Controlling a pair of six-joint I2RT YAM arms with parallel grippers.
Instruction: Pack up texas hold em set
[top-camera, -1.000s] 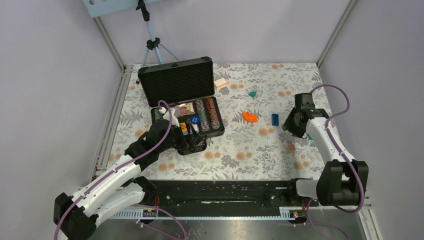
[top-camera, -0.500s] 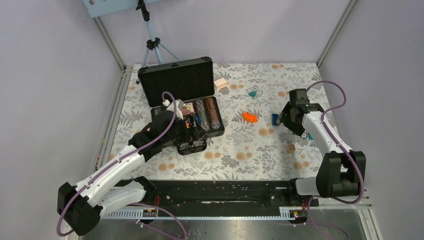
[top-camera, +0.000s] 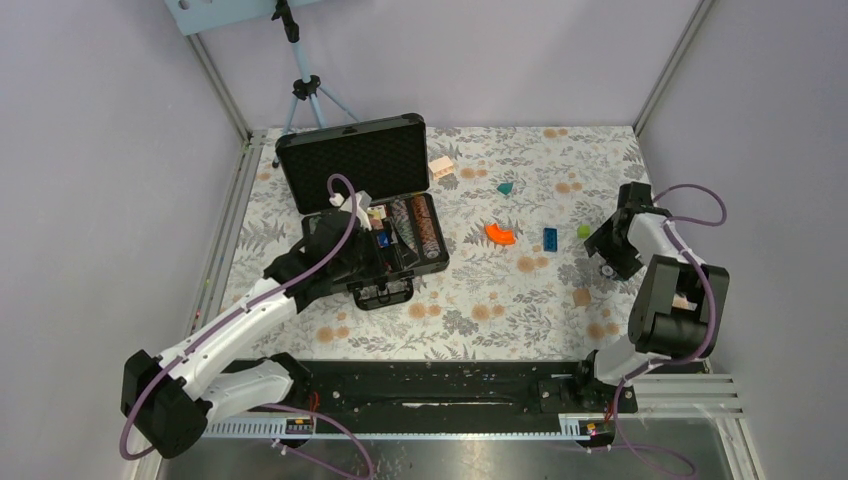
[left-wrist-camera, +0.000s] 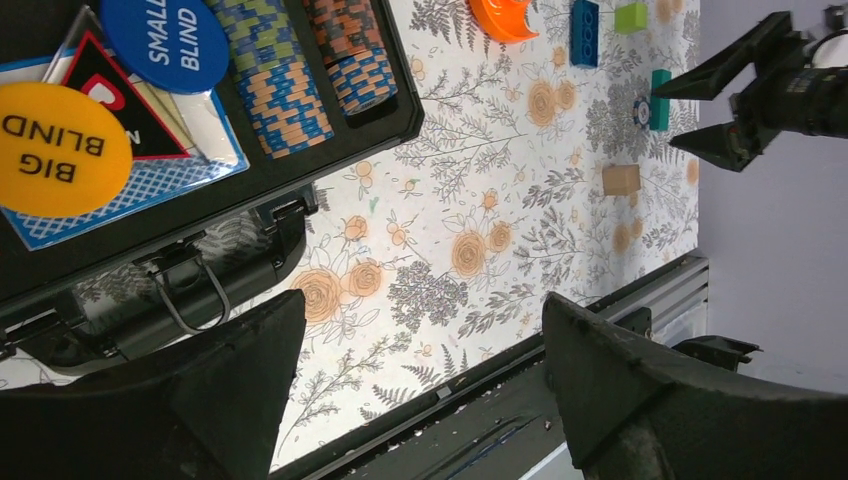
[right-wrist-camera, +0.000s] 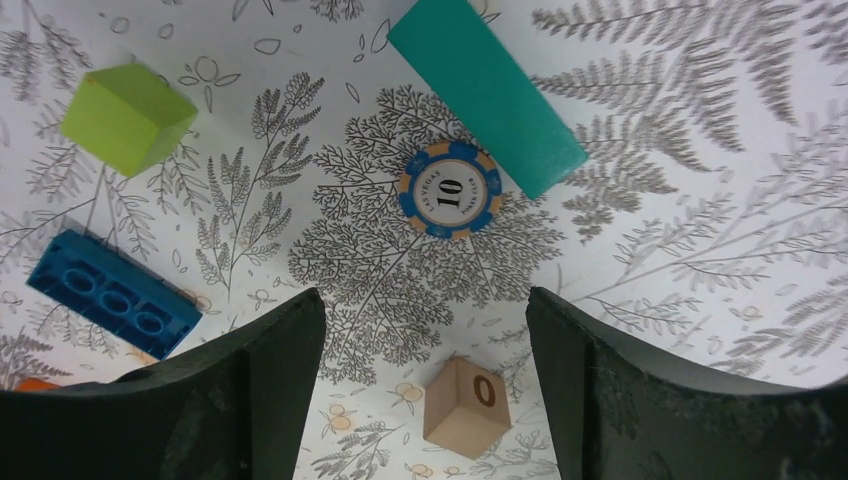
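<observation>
- The left white-and-black arm (top-camera: 240, 320) stretched diagonally forward from its base at the near edge, with its wrist at the far end of the reach.
- The left black two-finger gripper (left-wrist-camera: 420, 350) pointed at a slant, its jaws spread wide with nothing held between them.
- The right white-and-black arm (top-camera: 668, 245) was folded tightly, its elbow raised above the base.
- The right black two-finger gripper (right-wrist-camera: 425, 340) faced straight down, its jaws wide apart and empty.

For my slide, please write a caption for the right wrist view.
Open right fingers hover above a stray poker chip marked 10, lying beside a teal block on the floral table.
</observation>
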